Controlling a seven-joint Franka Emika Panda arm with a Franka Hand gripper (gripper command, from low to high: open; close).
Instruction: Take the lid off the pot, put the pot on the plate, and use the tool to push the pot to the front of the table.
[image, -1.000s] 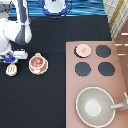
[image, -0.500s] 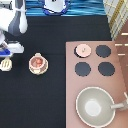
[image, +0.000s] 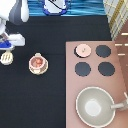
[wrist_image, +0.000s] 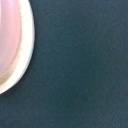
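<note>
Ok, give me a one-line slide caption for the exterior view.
Lid off on stove, pot on plate, gripper holding tool at table's left edge.

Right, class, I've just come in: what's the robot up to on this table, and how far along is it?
The lid is already off and lies on the stove, at the burner spot nearest the exterior view's top left. The pot sits open on the plate on the black table. The gripper is at the exterior view's left edge, holding the tool above the table left of the pot. A large sink is set beside the burners.
</note>
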